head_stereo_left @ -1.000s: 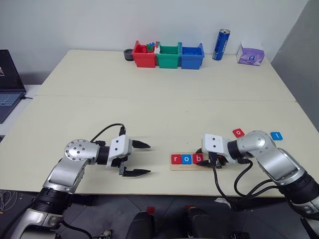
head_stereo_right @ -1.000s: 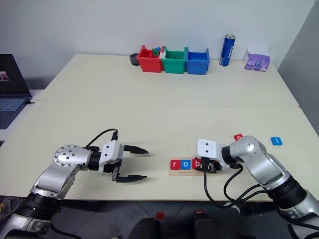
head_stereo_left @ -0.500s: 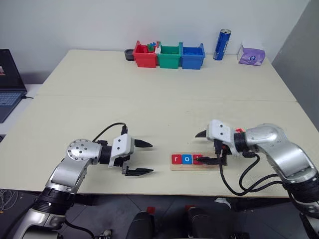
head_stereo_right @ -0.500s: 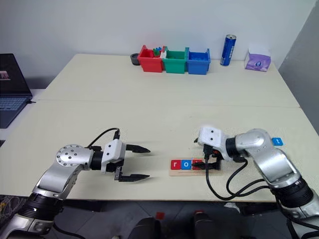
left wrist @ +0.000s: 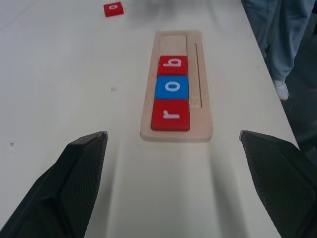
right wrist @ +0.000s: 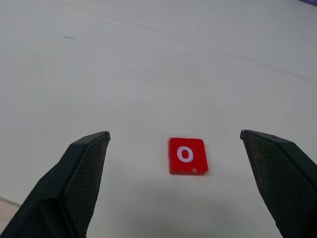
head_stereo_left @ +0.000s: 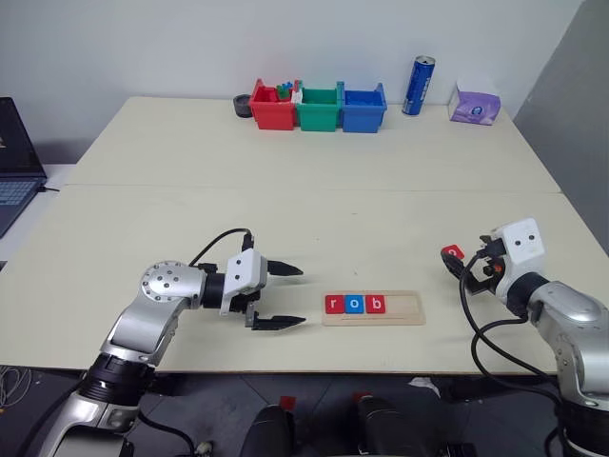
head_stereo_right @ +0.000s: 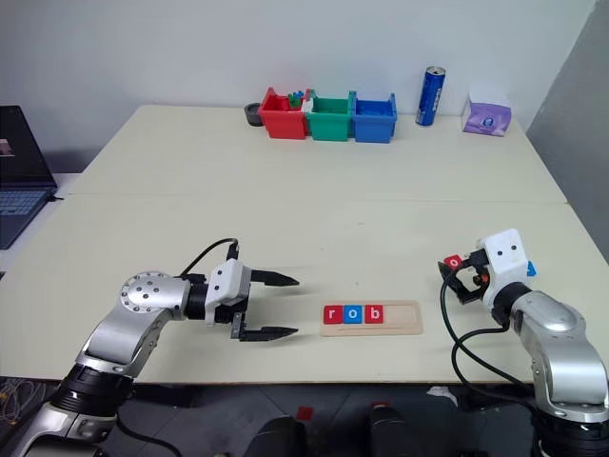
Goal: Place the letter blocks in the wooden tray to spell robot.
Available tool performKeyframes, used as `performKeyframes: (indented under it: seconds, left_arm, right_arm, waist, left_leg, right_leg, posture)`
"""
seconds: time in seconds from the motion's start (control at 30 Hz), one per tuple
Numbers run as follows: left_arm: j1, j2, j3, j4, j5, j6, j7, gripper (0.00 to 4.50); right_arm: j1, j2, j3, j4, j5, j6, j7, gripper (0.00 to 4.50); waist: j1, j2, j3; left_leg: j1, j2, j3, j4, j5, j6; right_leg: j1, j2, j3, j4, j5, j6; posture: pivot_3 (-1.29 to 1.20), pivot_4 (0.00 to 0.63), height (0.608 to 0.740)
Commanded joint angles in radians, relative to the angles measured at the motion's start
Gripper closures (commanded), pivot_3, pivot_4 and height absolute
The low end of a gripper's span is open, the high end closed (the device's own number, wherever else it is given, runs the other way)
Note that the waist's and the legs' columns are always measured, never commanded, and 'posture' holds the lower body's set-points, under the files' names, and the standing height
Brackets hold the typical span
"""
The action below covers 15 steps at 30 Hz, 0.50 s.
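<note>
We see the tray (head_stereo_left: 373, 307) lying flat near the worktop's (head_stereo_left: 304, 205) front edge, and we place everything else from it. Three blocks sit in its groove, touching in a row: a red r (head_stereo_left: 333, 304), a blue o (head_stereo_left: 354, 305) and a red b (head_stereo_left: 375, 305), filling the tray's left part, with its right part bare. Our left end effector (head_stereo_left: 283, 296) hovers just off the tray's left end, fingers spread wide and holding nothing, pointing along the tray. A loose red o block (right wrist: 186, 155) lies flat on the worktop, well to the right of the tray and slightly behind it. Our right end effector (head_stereo_right: 461, 279) hangs near that block, jaws wide apart and empty; in the right wrist view the block lies ahead, between the two fingers (right wrist: 74, 183), untouched.
</note>
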Motion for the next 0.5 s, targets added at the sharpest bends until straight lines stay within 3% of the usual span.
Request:
performKeyframes:
  seconds: [0.03,0.37,0.5]
  left_arm:
    - [-0.019,-0.006,-0.002,-0.011,-0.014,0.005,-0.004,0.0]
    - [-0.021,0.003,0.004,-0.03,-0.018,0.027,-0.005,0.0]
    - [-0.014,0.006,0.008,-0.037,-0.017,0.031,0.001,0.0]
  right_arm:
    - [-0.054,0.006,0.008,0.104,-0.012,-0.054,-0.036,0.02]
    - [-0.177,-0.043,0.074,0.412,-0.023,-0.166,0.011,0.02]
    - [-0.19,-0.039,0.064,0.432,-0.008,-0.137,-0.003,0.96]
  waist:
    - [-0.001,0.0,0.0]
    - [0.0,0.0,0.0]
    - [0.001,0.0,0.0]
  left_leg:
    - [0.0,0.0,0.0,0.0,0.0,0.0]
    - [0.0,0.0,0.001,-0.001,0.0,0.0]
    - [0.0,0.0,0.001,-0.001,0.0,0.0]
  right_leg:
    - [0.0,0.0,0.0,0.0,0.0,0.0]
    - [0.0,0.0,0.001,-0.001,0.0,0.0]
    - [0.0,0.0,0.001,0.0,0.0,0.0]
  posture:
    - [0.0,0.15,0.74]
    - [0.0,0.15,0.74]
    - [0.0,0.15,0.74]
